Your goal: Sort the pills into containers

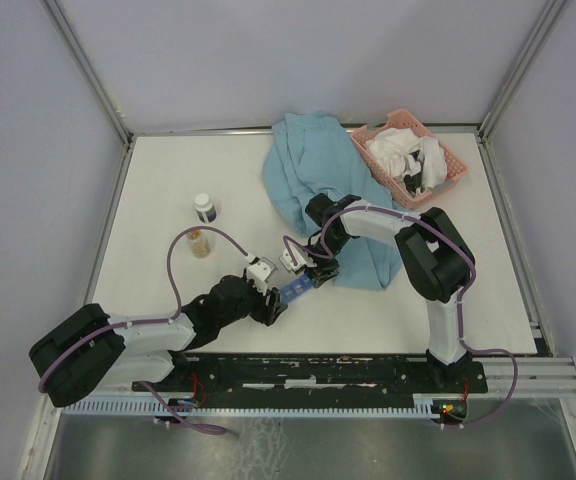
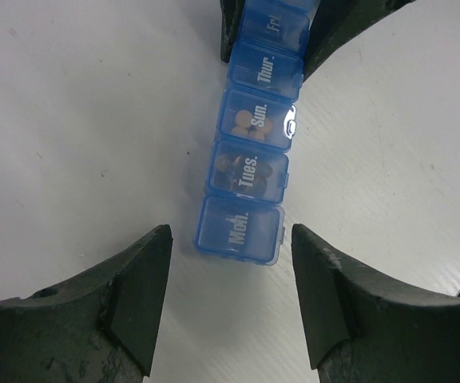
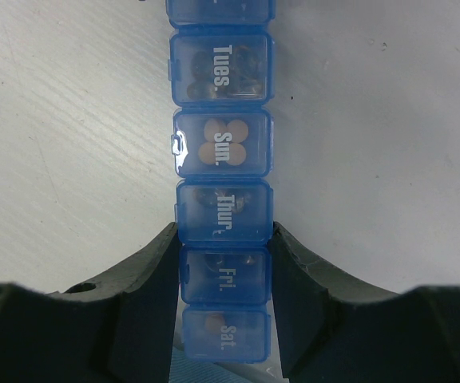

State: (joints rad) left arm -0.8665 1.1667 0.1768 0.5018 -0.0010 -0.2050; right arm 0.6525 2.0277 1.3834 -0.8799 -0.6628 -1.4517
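The containers [image 1: 296, 290] are one blue translucent strip lying on the white table between my two grippers. Its lids read Mon [image 2: 240, 229], Tues, Sun, Thur, Fri [image 3: 225, 276] and Sat. Round tan pills [image 3: 222, 142] show through the Sun lid [image 2: 254, 121]. Darker ones fill Tues [image 3: 220, 67], and one tan pill sits in Sat. My right gripper [image 3: 224, 239] is shut on the strip, its fingers pressing both sides at the Fri compartment. My left gripper [image 2: 228, 235] is open, its fingertips [image 2: 152, 263] either side of the Mon end without touching it.
A light blue cloth [image 1: 313, 170] lies behind the right arm, partly under it. A pink mesh basket [image 1: 446, 160] holding white cloth stands at the back right. A white-capped bottle [image 1: 205, 207] and a small amber jar [image 1: 200, 242] stand to the left.
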